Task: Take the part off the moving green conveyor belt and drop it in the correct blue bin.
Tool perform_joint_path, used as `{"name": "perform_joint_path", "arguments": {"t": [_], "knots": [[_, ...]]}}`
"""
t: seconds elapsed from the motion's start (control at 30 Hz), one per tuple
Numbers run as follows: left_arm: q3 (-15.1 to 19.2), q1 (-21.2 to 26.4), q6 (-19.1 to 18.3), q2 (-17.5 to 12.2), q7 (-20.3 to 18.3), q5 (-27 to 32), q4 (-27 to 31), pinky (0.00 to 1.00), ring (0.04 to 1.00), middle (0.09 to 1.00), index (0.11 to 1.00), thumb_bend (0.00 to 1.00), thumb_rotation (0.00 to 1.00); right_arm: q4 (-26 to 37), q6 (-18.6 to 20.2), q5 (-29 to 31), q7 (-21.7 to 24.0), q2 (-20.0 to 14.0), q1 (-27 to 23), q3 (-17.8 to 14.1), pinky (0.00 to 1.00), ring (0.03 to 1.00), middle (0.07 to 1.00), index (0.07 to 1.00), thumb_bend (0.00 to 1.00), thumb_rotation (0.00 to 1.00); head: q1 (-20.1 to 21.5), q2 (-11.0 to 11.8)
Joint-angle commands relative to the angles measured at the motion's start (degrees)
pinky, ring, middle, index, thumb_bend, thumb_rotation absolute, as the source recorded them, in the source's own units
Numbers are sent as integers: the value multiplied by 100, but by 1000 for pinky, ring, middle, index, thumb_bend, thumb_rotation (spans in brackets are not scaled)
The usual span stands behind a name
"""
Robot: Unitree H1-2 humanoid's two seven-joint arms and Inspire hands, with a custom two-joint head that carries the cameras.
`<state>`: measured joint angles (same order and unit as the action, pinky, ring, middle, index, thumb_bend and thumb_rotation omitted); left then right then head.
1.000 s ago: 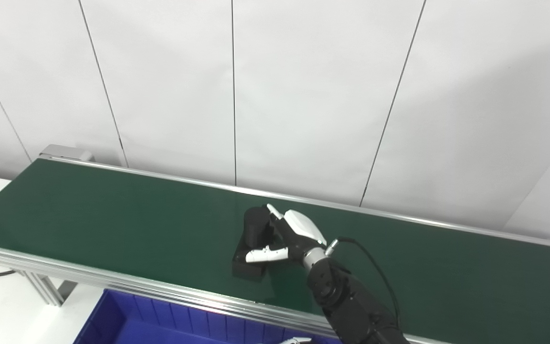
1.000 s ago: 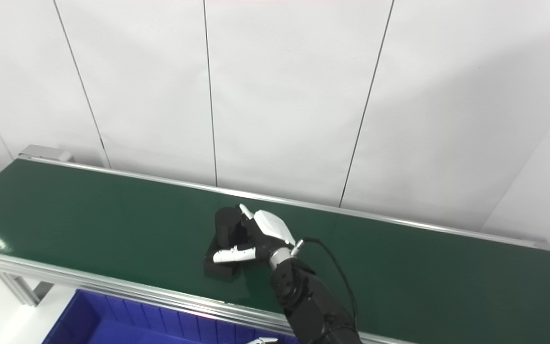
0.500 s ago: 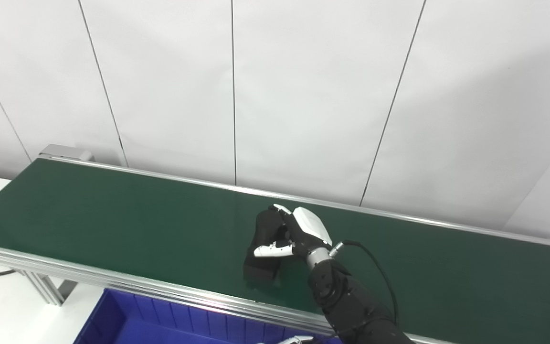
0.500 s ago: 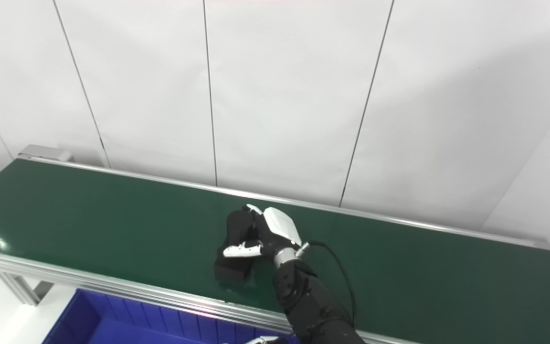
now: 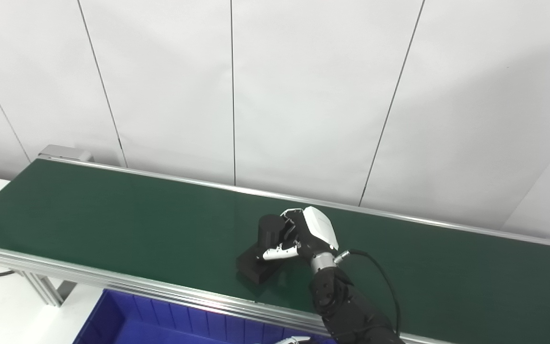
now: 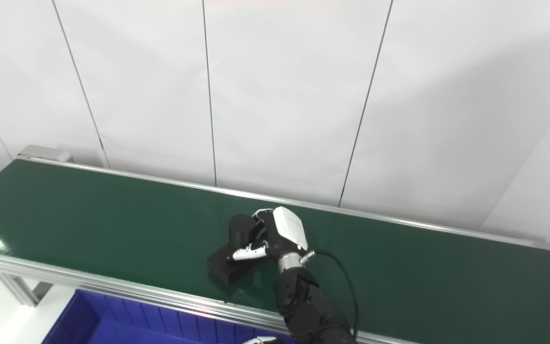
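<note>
The part (image 5: 259, 264) is black, a round stub on a flat block, near the middle of the green conveyor belt (image 5: 112, 224). My right hand (image 5: 303, 236) is shut on its round stub (image 6: 240, 228), with the thumb across the front and the fingers curled over from behind. The block end (image 6: 225, 266) points down-left, low over the belt; whether it touches the belt I cannot tell. Of my left hand (image 5: 290, 340) only a white tip shows at the bottom edge.
A blue bin (image 5: 127, 322) stands below the belt's near aluminium rail (image 5: 112, 282), at the bottom left. A black cable (image 5: 380, 282) loops from the right wrist. White wall panels stand behind the belt's far rail (image 6: 399, 220).
The right hand has shifted a little to the right and turned, closing tighter on the part. The part has swung with it, its block end now pointing down-left.
</note>
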<state>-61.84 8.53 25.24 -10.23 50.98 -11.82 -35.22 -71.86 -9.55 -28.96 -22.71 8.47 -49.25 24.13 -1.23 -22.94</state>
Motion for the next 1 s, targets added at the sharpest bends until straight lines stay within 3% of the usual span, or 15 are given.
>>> {"name": "perform_joint_path", "arguments": {"t": [0.0, 0.3, 0.33, 0.6, 0.77, 0.97], "knots": [[28, 47, 169, -32, 51, -28, 128, 660, 738, 757, 748, 849, 518, 97, -276, 32, -105, 46, -148, -27, 284, 337, 477, 492, 524, 0, 14, -10], [13, 67, 169, -93, 92, -97, 126, 658, 736, 759, 756, 851, 552, 817, -352, 50, -322, -112, 230, -108, 336, 389, 482, 492, 522, 0, 110, -30], [21, 64, 169, -91, 106, -95, 130, 656, 732, 754, 752, 856, 547, 937, -373, 48, -354, -141, 288, -124, 368, 395, 473, 527, 515, 0, 116, -35], [27, 63, 169, -173, 127, -53, 171, 658, 723, 742, 739, 856, 514, 2583, -346, 30, -393, -408, 1063, -398, 382, 396, 492, 569, 502, 0, 294, -86], [69, 13, 169, -293, 64, 26, 337, 663, 727, 747, 745, 852, 481, 3591, -257, 181, -193, -452, 1529, -651, 383, 395, 503, 564, 502, 0, 495, -156], [110, -25, 169, -410, -1, 72, 449, 663, 729, 755, 755, 839, 472, 4411, -163, 226, -49, -485, 1999, -861, 391, 397, 505, 569, 502, 0, 691, -231]]}}
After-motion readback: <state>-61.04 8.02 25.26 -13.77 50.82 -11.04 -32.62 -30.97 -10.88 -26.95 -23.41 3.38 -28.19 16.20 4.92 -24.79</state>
